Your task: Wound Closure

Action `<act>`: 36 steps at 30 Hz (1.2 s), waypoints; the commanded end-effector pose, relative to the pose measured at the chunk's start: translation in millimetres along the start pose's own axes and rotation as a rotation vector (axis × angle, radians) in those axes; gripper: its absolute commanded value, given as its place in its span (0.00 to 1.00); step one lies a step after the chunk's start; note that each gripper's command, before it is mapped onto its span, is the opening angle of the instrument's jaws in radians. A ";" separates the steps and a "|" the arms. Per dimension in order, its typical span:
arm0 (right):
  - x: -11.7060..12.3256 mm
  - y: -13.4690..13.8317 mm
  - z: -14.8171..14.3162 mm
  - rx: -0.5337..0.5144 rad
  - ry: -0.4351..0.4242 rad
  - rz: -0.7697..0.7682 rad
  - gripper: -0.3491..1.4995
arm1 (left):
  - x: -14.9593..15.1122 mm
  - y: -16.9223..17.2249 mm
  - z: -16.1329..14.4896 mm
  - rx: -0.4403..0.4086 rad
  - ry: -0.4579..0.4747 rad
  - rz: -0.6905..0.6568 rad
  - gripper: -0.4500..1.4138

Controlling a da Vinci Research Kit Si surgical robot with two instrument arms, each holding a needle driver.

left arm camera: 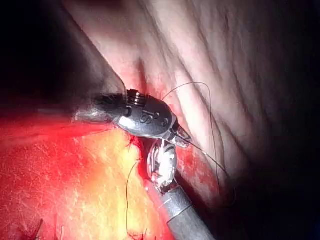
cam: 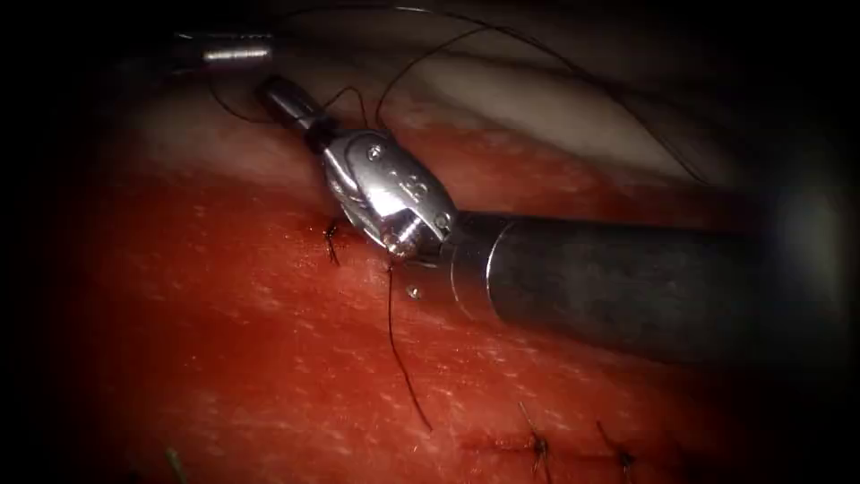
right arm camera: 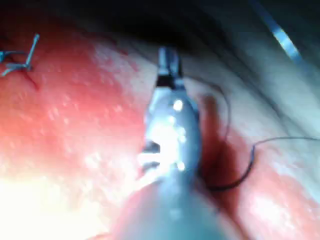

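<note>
Right pincer [cam: 285,97] clamped on thread [cam: 405,354] far of the knot [cam: 332,242] — keep tension steady; left pincer [cam: 224,54] — state unclear.

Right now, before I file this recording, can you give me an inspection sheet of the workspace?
Surface: tissue, wet with red fluid; paler at the far edge.
Job's things: knotted stitch beside the right tool's wrist, with a thread tail trailing toward the camera; two more stitches nearer the camera, to the right; thread loops over the far tissue. Needle: cannot be made out.
Clutter: a small green-blue piece on the tissue, away from the tools.
Grippers: right tool reaches past the knot, thread close by its tip; left tool is close to that tip. What either holds cannot be told.
Cables: nothing seen.
Surroundings: dark.
</note>
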State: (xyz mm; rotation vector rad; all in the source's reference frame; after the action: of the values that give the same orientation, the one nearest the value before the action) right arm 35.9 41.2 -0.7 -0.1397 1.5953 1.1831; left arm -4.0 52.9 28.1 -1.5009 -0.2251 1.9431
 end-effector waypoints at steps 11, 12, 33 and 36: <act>3.2 2.7 -2.9 0.039 0.051 0.016 0.00 | -5.4 1.1 2.3 0.020 0.004 -0.028 0.05; 3.3 2.7 -2.9 0.048 0.049 0.017 0.00 | -5.6 1.1 2.4 0.021 0.004 -0.031 0.05; 6.1 1.4 -5.0 0.605 -0.105 0.006 0.37 | -11.3 2.4 8.9 0.005 0.024 -0.070 0.05; 6.1 1.5 -5.1 0.616 -0.109 0.002 0.38 | -11.2 2.7 9.0 0.005 0.024 -0.071 0.05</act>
State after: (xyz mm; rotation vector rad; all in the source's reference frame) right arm 28.3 40.5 -5.3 0.3222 1.7801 0.6402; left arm -11.6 46.8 37.9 -1.4924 -0.2575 1.8672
